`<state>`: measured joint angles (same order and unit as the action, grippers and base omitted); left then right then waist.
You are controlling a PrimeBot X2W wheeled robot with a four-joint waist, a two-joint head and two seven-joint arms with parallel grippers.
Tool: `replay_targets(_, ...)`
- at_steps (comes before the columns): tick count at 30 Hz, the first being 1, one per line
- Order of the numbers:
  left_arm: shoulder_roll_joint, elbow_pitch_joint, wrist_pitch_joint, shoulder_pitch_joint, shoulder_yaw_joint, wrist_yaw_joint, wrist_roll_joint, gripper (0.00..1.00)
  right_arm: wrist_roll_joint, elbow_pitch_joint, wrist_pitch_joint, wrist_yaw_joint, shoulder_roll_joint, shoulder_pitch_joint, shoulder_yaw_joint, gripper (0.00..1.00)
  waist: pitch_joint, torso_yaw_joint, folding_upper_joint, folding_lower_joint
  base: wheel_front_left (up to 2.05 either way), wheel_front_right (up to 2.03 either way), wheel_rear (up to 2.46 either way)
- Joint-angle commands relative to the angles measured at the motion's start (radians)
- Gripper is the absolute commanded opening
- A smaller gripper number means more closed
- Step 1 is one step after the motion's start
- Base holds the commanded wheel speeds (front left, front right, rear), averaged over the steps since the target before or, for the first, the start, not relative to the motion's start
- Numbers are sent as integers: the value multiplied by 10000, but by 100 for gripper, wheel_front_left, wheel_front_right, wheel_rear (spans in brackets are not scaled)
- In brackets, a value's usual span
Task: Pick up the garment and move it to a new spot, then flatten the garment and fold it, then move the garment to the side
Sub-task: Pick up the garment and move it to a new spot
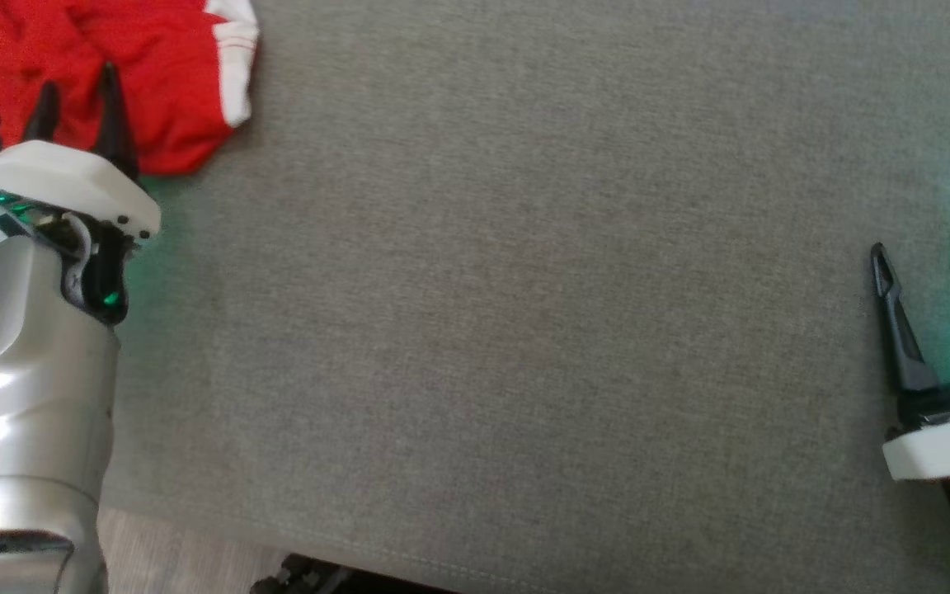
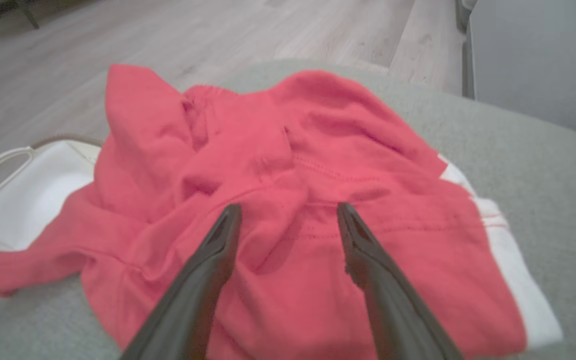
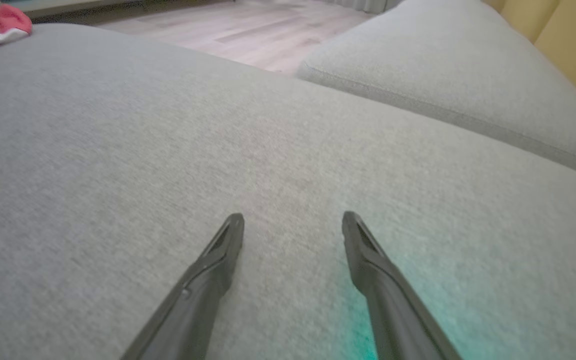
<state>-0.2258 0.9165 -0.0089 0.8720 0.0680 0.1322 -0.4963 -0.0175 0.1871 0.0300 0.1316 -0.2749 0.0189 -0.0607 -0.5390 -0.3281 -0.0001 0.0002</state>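
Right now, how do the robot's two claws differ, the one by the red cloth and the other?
The left gripper hovers over the crumpled red garment; the right gripper points at bare grey cushion. In the head view the left gripper is stretched farther forward than the right gripper. Both stand open, holding nothing.

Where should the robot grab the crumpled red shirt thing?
The raised fold in the middle of the crumpled red garment with white trim, coming down from the robot's side with the open left gripper: that bunched fabric stands up just ahead of its jaws.
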Motion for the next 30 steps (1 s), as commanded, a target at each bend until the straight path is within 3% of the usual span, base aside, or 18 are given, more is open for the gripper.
replay_targets(1, -602, 329, 74, 368, -49, -18, -94, 100, 27, 522, -92, -9, -203, 372, 97, 100, -261, 196, 1, -2, 0, 0, 0)
replay_targets(3, -659, 915, 143, 570, 65, -17, -91, 100, 23, 633, -123, -9, -137, 393, 54, 100, -306, 251, 1, -2, 0, 0, 0)
replay_targets(4, -691, 1191, 159, 637, 102, -17, -86, 82, 19, 658, -123, -9, -92, 394, 58, 100, -302, 286, 1, -2, 0, 0, 0)
replay_targets(5, -723, 1433, 147, 692, 124, -17, -86, 24, 16, 668, -117, -9, -45, 389, 70, 100, -290, 321, 1, -2, 0, 0, 0)
replay_targets(6, -765, 1639, 119, 732, 183, -17, -59, 0, 16, 660, -103, -9, 2, 378, 88, 100, -268, 354, 1, -2, 0, 0, 0)
replay_targets(13, -1087, 2104, -265, 835, 500, -17, -152, 0, 77, 146, 205, -9, 286, 276, 293, 100, 287, 516, 1, -2, 0, 0, 0)
replay_targets(18, -1267, 1239, -800, 692, 1123, -16, -405, 0, 182, -696, 672, -9, 717, 191, 662, 100, 1294, 692, 1, -2, 0, 0, 0)
replay_targets(23, -1489, -813, -263, 273, 2314, -16, -986, 0, 297, -1701, 1215, -9, 1238, 40, 1092, 100, 2297, 942, 1, -2, 0, 0, 0)
replay_targets(30, -2096, -5446, 1565, -1510, 3551, -16, -2372, 0, 421, -3018, 1888, -9, 1892, -223, 1517, 100, 3526, 1591, 1, -2, 0, 0, 0)
